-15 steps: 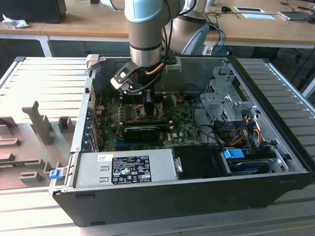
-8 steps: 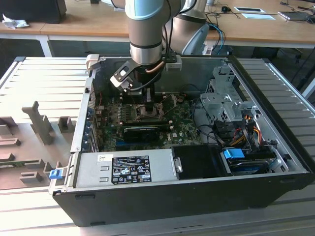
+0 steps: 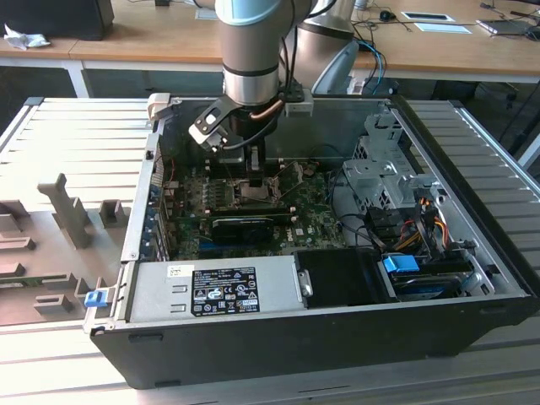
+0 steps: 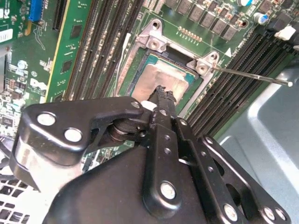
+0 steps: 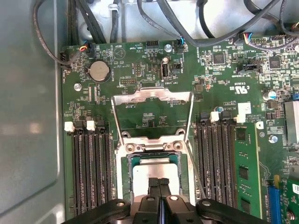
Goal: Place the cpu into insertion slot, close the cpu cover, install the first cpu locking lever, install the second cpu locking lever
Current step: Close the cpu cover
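The cpu [image 5: 145, 173], a pale silver square, lies flat in the insertion slot [image 5: 152, 145] on the green board; its face [image 4: 154, 79] also shows in the second wrist view. The cpu cover [image 5: 153, 97] stands swung open behind the slot, with the board visible through its window. My gripper [image 5: 159, 183] is shut, its two black fingers pressed together with their tips [image 4: 164, 92] on or just above the cpu's face. A thin locking lever [image 4: 252, 75] sticks out raised from the slot's corner. In the exterior view the gripper [image 3: 253, 173] reaches down into the open computer case.
Black memory slots [image 5: 91, 168] flank the socket on both sides. A coin battery [image 5: 99, 71] and dark cables [image 5: 187, 28] lie beyond the cover. The grey case wall [image 5: 28, 116] stands close by. A long black card [image 3: 245, 224], power supply [image 3: 211, 287] and drive cage [image 3: 380, 169] fill the case.
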`<state>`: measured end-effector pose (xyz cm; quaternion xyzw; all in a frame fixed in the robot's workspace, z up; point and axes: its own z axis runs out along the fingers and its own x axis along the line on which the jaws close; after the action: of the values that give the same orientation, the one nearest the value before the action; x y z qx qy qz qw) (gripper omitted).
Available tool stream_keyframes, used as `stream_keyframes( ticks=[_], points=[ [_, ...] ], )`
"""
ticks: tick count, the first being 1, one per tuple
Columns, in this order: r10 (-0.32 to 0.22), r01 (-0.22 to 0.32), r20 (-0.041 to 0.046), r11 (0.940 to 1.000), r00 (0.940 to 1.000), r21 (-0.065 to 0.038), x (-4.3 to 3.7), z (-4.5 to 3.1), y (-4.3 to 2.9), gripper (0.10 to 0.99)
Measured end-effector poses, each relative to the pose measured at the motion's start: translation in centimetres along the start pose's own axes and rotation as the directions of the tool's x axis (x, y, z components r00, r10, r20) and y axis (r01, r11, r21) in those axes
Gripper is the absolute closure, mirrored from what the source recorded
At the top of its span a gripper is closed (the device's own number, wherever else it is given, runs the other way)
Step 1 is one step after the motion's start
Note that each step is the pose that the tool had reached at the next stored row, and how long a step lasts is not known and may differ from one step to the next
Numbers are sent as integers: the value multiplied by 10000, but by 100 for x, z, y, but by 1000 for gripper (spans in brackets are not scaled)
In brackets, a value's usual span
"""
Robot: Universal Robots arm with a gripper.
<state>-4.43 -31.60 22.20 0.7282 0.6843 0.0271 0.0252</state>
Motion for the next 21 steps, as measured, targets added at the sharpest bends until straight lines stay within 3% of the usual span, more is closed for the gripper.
stream_keyframes(
  ticks=[9,21],
  points=[
    [2,-2,-11,10000,10000,20,-16,0,38,980],
    [1,-1,-11,10000,10000,20,-16,-83,44,980]
  ],
)
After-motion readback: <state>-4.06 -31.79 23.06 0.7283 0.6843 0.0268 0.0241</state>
